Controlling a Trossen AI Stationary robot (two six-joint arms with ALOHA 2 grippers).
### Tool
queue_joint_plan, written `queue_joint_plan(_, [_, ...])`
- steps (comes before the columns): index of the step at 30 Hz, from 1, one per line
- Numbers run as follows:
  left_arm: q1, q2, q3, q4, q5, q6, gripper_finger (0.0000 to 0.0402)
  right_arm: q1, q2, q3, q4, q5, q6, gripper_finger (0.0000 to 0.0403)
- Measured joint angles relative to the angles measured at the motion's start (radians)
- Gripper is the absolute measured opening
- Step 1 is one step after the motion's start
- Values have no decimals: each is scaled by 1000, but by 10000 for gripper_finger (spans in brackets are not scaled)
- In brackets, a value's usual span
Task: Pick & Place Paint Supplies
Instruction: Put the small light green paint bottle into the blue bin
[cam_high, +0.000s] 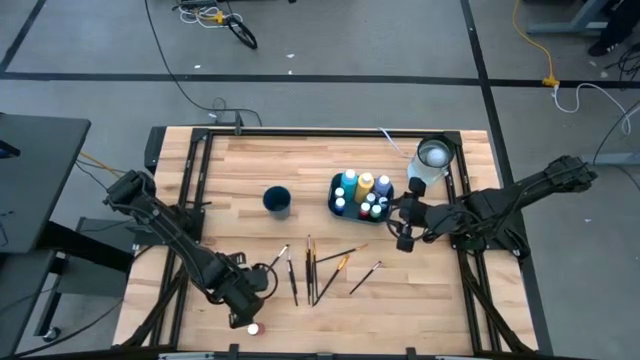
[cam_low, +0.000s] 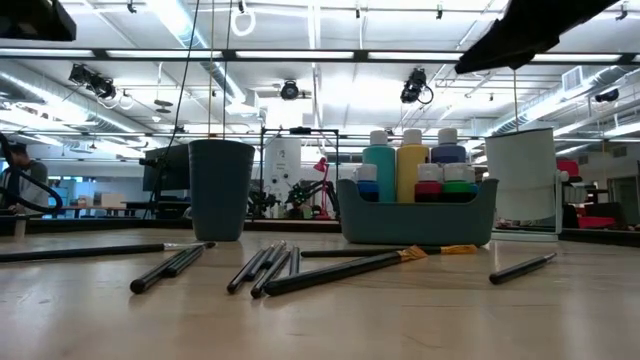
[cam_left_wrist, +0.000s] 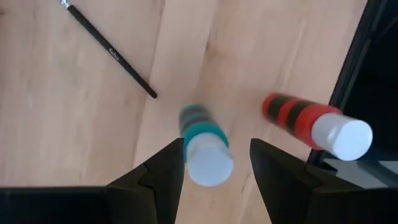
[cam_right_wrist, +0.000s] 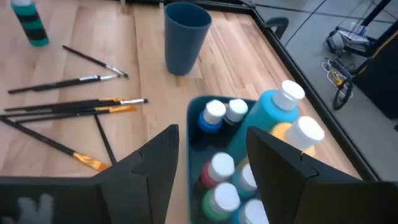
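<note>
1. Left wrist view gives you the nearest job: the left hand (cam_left_wrist: 214, 171) hangs over the counter (cam_left_wrist: 74, 112) with its fingers spread and empty, and a teal bottle (cam_left_wrist: 202, 146) with a white cap stands between them. It appears blurred, so I can't tell whether the pads touch it yet.
2. To grasp it well, centre it between the fingers and close on the body below the cap; it looks like smooth round plastic that could squirt out of a skewed pinch. Lift straight up.
3. Just beside it, a red bottle (cam_left_wrist: 311, 121) stands upright near the counter's dark edge. Being upright, it may tip if nudged, so keep clear of it.
4. Farther in, several thin dark-handled brushes (cam_high: 315, 268) lie loose on the pale wood-grain planks.
5. Beyond them, the right hand (cam_right_wrist: 211, 165) hovers over the blue caddy (cam_right_wrist: 194, 124), fingers apart and holding nothing. The caddy already holds white-capped bottles (cam_right_wrist: 217, 115).
6. Farthest from you stand a blue cup (cam_high: 277, 200) and a white container (cam_high: 432, 158).
</note>
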Motion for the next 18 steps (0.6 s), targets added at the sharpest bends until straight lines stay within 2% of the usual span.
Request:
queue_joint_plan(10, [-2, 0, -120, 69, 72, -17, 189, 0, 18, 0, 1, 3, -27, 191])
queue_joint_plan(18, [-1, 0, -123, 89, 55, 23, 153, 0, 17, 0, 9, 4, -31, 191])
